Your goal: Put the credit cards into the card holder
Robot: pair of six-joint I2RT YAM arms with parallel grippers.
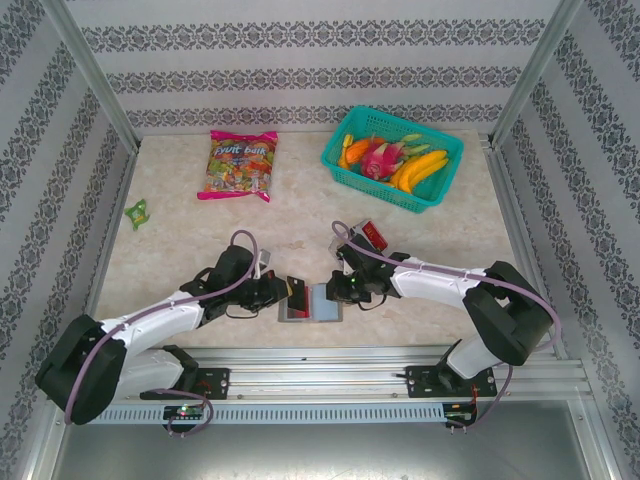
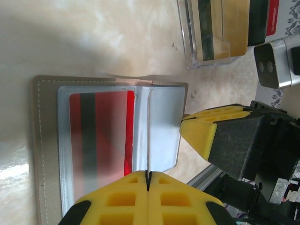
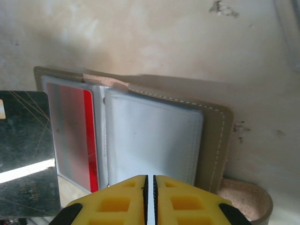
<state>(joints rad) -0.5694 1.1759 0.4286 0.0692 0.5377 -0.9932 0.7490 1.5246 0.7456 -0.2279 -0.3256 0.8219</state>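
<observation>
Left hand [image 2: 148, 182] is pressed together, pinching a black card [image 3: 28, 154] that stands edge-on over the fold of the card holder [image 2: 47, 140]. Holder lies open flat on the desk [image 2: 93, 37] between the arms, with a red card [image 2: 101, 136] in the clear pocket on the left arm's side. Right hand [image 3: 150, 183] sits at the other panel's edge, fingers nearly together with a thin slit. Can't tell if it nips anything. Clear stand [image 2: 215, 33] nearby holds more cards.

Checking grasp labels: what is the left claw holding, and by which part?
The left claw pinches a black card by one edge, upright over the open card holder.
</observation>
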